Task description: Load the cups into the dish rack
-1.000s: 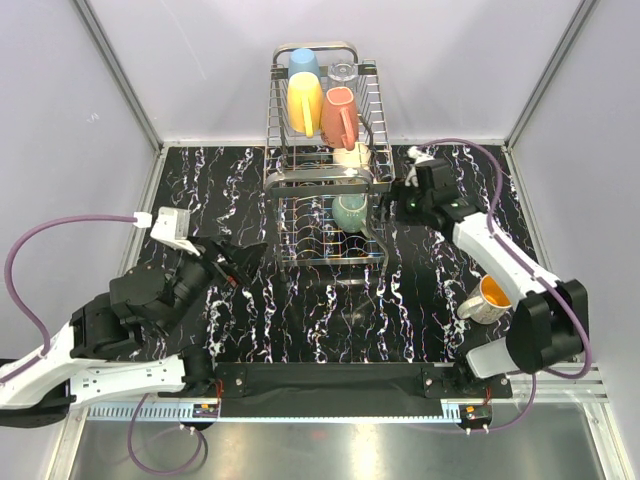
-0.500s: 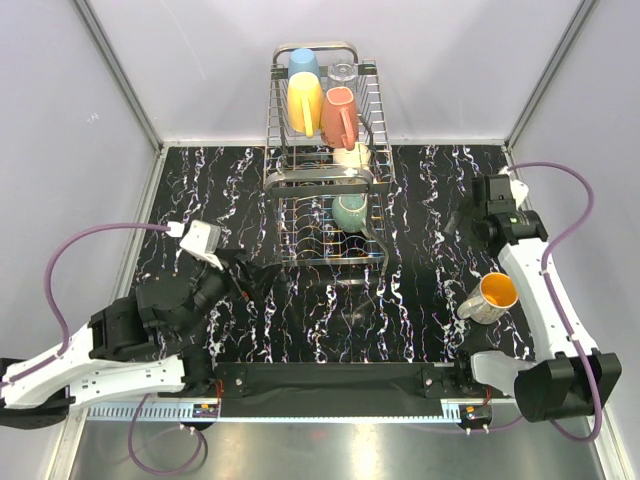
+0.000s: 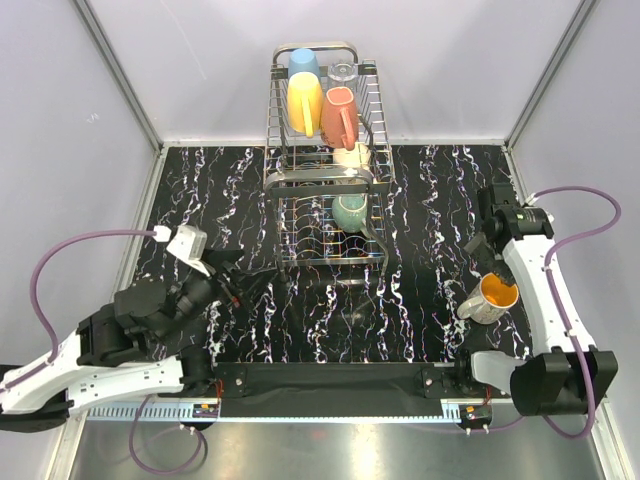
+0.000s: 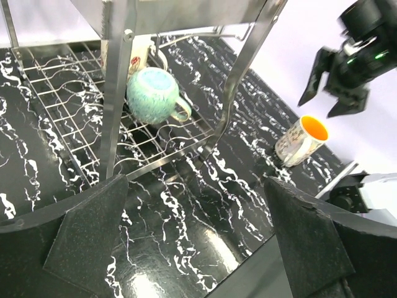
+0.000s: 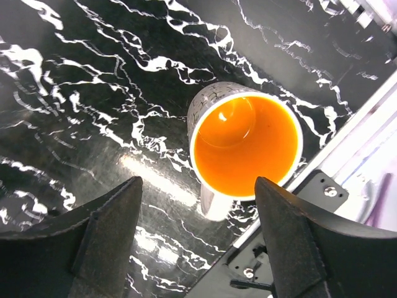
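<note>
The chrome wire dish rack (image 3: 373,120) stands at the back centre. Its upper shelf holds a light blue tumbler (image 3: 303,62), a clear glass (image 3: 343,72), a yellow cup (image 3: 305,100) and a salmon-pink cup (image 3: 338,113). A cream cup and a teal-green mug (image 3: 350,211) lie on the lower tier, also in the left wrist view (image 4: 152,94). A white patterned mug with an orange inside (image 3: 488,297) stands upright on the table at the right. My right gripper (image 5: 197,181) is open and empty above it (image 5: 245,146). My left gripper (image 4: 197,181) is open and empty, front-left of the rack.
The black marbled table (image 3: 420,180) is walled by white panels on three sides. A black bar (image 3: 330,378) runs along the near edge between the arm bases. The right gripper (image 3: 480,240) hangs a little behind the mug; the left gripper (image 3: 235,265) points at the rack's lower tier (image 4: 118,93).
My right arm has swung away from the rack to the right and back over the orange-lined mug. My left arm has barely moved.
</note>
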